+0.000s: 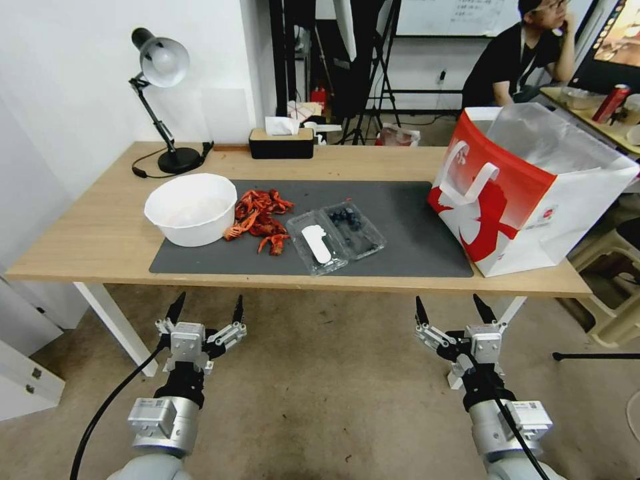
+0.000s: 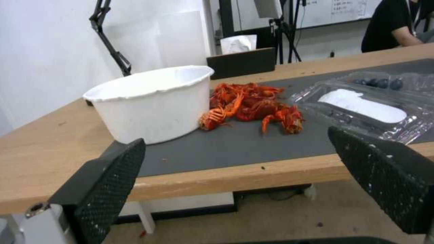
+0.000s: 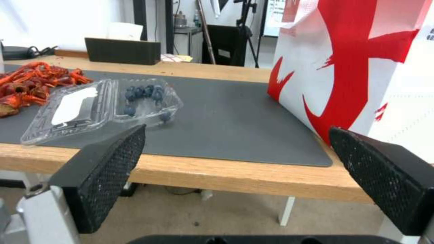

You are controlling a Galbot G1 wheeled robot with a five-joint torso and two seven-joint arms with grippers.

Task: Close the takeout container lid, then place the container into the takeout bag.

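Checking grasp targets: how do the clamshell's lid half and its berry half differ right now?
The lid carries a white label and holds no fruit; the blueberry half holds dark blueberries and no label. The lid lies nearer the crayfish, the blueberry half nearer the takeout bag. Both are clear plastic, lying open and flat on the grey mat.

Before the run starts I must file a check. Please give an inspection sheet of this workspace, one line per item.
Surface: wooden table with dark mat.
Job's things: takeout container open flat on the mat, lid laid beside the blueberries; takeout bag upright, open, on the robot's right.
Clutter: white bowl, crayfish, tissue box, lamp.
Grippers: left pincer and right pincer open, short of the table.
Cables: lamp cord on the table.
Surroundings: tripods, seated person behind.
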